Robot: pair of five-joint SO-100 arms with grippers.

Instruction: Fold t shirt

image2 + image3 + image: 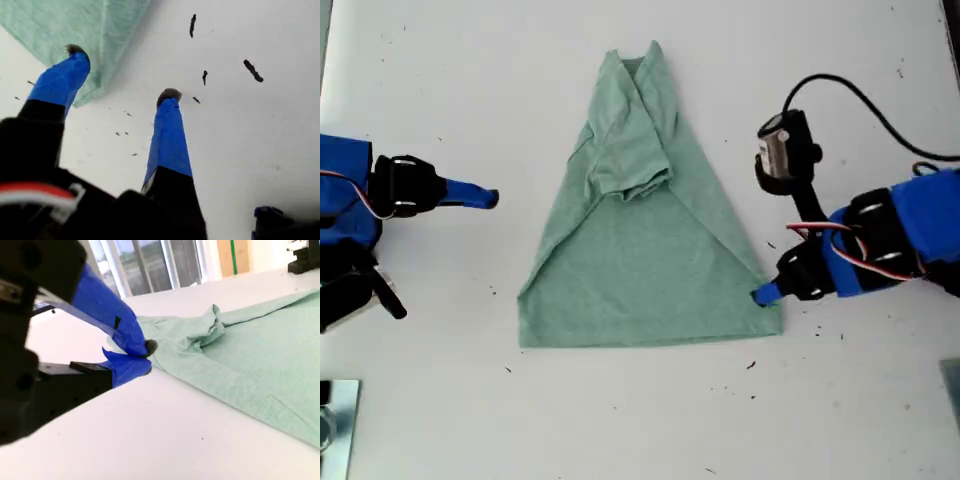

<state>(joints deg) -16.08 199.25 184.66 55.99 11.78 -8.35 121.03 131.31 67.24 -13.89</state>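
Note:
The pale green t shirt [645,260] lies flat on the white table [620,420], both sides folded in so it tapers to the collar at the far end, a sleeve bunched on top. My first gripper [765,293] is at the hem corner on the exterior view's right. It is open [122,72], one fingertip [75,52] over the cloth corner [75,25], the other on bare table. My second gripper [490,198] hangs shut and empty at the exterior view's left, apart from the shirt's edge. Its tips [147,357] meet in front of the shirt [260,355].
Black specks [252,70] dot the table near the first gripper. A black cable [860,100] loops behind that arm. A metal piece [335,420] sits at the exterior view's lower left edge, a grey object [952,390] at its lower right edge.

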